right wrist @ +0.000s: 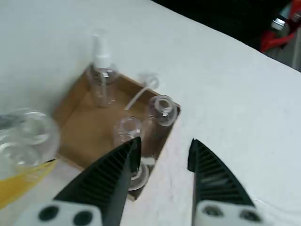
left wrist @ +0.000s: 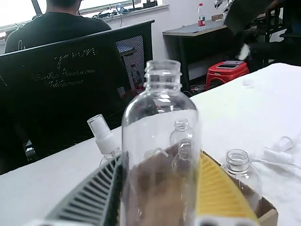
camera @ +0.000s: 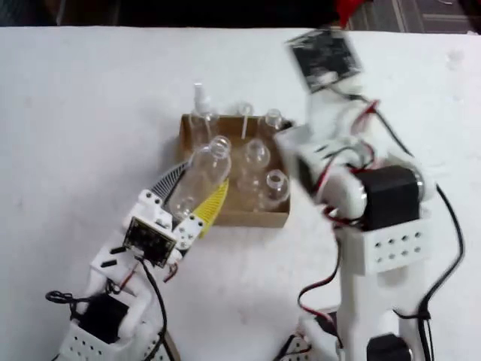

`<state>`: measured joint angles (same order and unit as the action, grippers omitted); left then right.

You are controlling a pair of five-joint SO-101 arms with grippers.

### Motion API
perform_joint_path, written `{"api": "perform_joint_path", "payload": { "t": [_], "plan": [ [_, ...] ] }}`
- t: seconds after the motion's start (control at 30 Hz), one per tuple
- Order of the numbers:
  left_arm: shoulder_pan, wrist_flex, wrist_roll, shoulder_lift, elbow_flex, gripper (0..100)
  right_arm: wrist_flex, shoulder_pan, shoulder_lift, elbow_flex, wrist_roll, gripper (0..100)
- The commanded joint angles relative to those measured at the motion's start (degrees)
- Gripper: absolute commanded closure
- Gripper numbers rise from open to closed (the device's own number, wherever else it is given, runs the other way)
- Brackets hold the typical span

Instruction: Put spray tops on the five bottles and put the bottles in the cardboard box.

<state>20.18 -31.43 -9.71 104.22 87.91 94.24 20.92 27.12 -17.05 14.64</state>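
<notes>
My left gripper (camera: 197, 188) is shut on a clear, topless bottle (camera: 203, 169), tilted over the left edge of the cardboard box (camera: 248, 218). In the left wrist view the bottle (left wrist: 160, 136) stands between the grey and yellow fingers (left wrist: 218, 193). Inside the box a bottle with a white spray top (camera: 201, 113) stands at the back left, with three open bottles (camera: 256, 153) to its right. A loose spray top (right wrist: 146, 84) leans on the box's back wall. My right gripper (right wrist: 162, 143) hangs open above the box's right edge, nothing between its fingers.
Another loose spray top (left wrist: 282, 149) lies on the white table beyond the box. The right arm's body (camera: 383, 203) stands close to the box's right side. A black chair (left wrist: 70, 80) and a seated person are behind the table's far edge.
</notes>
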Motion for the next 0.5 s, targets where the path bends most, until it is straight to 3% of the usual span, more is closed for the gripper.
{"api": "perform_joint_path", "payload": {
  "t": [0.0,0.13,0.27,0.47],
  "plan": [
    [0.22,1.85,-4.66,0.84,0.26,94,4.97,9.80,-2.77,-13.71,0.79,85.0],
    [0.22,4.84,-8.79,0.84,3.16,94,5.05,17.10,-3.38,-13.19,0.79,84.4],
    [0.22,9.32,-9.14,0.84,5.36,98,5.05,19.56,-3.12,-9.14,0.18,78.3],
    [0.22,9.67,-9.14,0.84,5.63,98,5.05,19.74,-3.21,-7.91,-10.11,76.3]
  ]
}}
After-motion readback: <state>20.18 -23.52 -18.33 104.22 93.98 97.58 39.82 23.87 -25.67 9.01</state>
